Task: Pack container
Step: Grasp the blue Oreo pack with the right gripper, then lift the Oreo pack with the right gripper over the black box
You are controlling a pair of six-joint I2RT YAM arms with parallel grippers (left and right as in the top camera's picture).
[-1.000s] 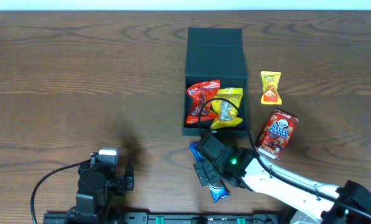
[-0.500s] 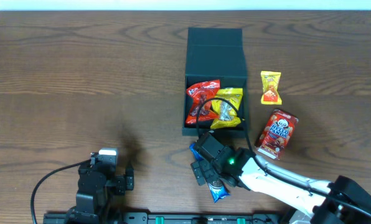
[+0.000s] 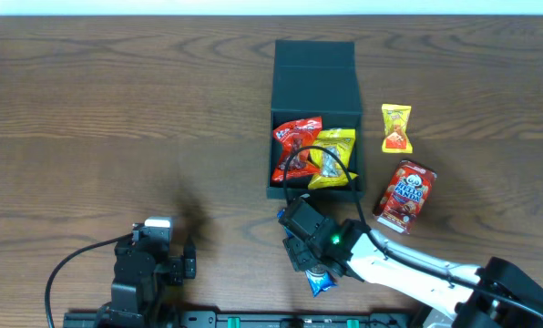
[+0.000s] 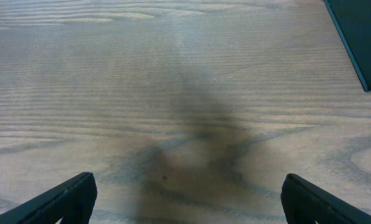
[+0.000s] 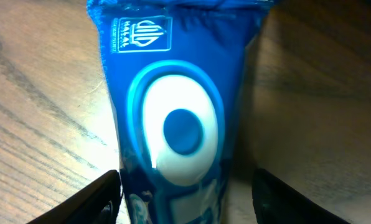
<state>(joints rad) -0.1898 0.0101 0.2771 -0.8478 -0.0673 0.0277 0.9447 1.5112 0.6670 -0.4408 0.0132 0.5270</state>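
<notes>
Overhead: container (image 3: 315, 77) just beyond right gripper (image 3: 301, 253).

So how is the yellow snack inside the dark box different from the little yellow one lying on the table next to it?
The boxed yellow snack lies inside the container, overlapping a red packet; the loose yellow snack lies alone on the table, right of it. The boxed one is bigger, the loose one smaller. Both are yellow wrapped packets.
</notes>
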